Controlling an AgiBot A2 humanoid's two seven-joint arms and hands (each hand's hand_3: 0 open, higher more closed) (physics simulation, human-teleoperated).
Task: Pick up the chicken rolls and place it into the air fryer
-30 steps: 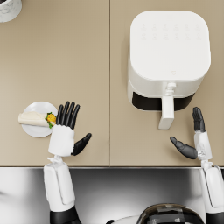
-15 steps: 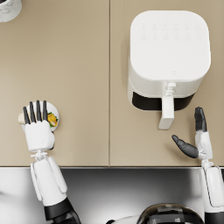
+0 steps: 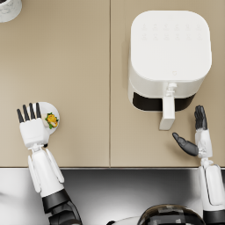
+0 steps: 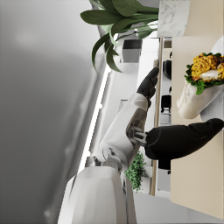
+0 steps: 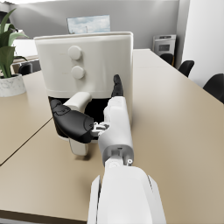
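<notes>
The chicken roll (image 3: 52,119), a pale wrap with yellow and green filling, lies on a small white plate (image 3: 56,110) near the table's front left. My left hand (image 3: 31,127) hovers flat over the plate's left part with fingers straight, hiding most of the roll. In the left wrist view the roll (image 4: 202,83) sits just beyond the thumb (image 4: 183,140), which does not grip it. The white air fryer (image 3: 169,57) stands at the right, its drawer handle (image 3: 168,112) facing me. My right hand (image 3: 195,137) is spread beside the handle and holds nothing; it shows again (image 5: 89,120) before the fryer (image 5: 85,65).
A potted plant's white pot (image 3: 9,9) stands at the far left corner. The table's front edge (image 3: 110,166) runs just below both hands. Bare tan tabletop lies between the plate and the fryer.
My left hand has slid left and now covers most of the plate and roll. The right hand has stayed about where it was.
</notes>
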